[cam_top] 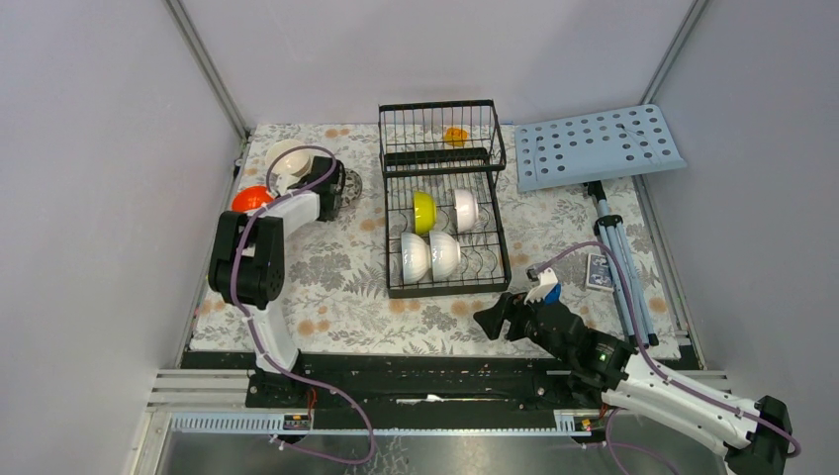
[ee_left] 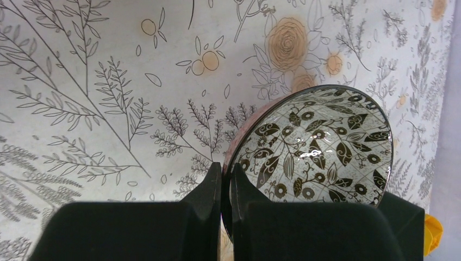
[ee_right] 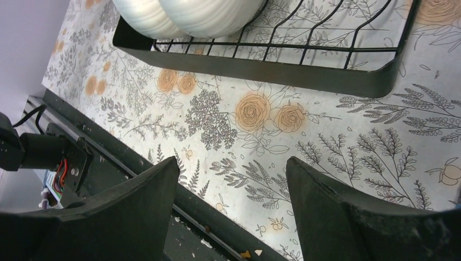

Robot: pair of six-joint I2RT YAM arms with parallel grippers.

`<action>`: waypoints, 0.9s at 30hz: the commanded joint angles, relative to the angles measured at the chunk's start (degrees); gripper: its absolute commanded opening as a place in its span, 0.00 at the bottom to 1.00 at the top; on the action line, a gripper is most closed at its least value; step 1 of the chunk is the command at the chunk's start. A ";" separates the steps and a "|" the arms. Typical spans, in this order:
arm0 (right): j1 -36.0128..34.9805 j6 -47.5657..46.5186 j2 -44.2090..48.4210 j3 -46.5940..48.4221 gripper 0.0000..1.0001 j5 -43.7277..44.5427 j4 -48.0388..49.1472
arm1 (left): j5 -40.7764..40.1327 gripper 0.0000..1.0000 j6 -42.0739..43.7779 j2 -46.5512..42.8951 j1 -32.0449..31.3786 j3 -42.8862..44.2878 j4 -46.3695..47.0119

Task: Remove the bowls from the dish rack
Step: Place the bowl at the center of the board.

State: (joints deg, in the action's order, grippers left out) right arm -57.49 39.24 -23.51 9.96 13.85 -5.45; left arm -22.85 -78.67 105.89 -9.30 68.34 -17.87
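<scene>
The black wire dish rack (cam_top: 497, 259) stands mid-table. On its tines sit a yellow-green bowl (cam_top: 423, 211) and three white bowls (cam_top: 465, 210), two of them at the front (cam_top: 429, 255). A small yellow-orange thing (cam_top: 455, 136) lies in the raised basket. My left gripper (cam_top: 336, 188) is at the far left, shut on the rim of the pink bowl with the dark leaf-patterned inside (ee_left: 318, 152), tilted just above the cloth. A white bowl (cam_top: 285, 158) and an orange bowl (cam_top: 250, 198) rest beside it. My right gripper (ee_right: 231, 168) stands open and empty near the table's front edge, below the rack (ee_right: 272, 68).
A light-blue perforated board (cam_top: 594, 146) lies at the back right. In front of it a small tripod (cam_top: 618, 257) and a blue card (cam_top: 601, 272) lie on the flowered cloth. Grey walls close in on both sides.
</scene>
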 commanded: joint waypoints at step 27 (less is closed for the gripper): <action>-0.43 2.67 1.24 -0.17 0.79 8.33 -1.21 | -3.74 0.06 -4.91 11.27 -0.46 17.44 -5.38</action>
State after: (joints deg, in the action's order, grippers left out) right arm -57.49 41.08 -24.16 9.76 19.31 -5.23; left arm -25.28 -82.15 117.23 -9.50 82.89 -24.14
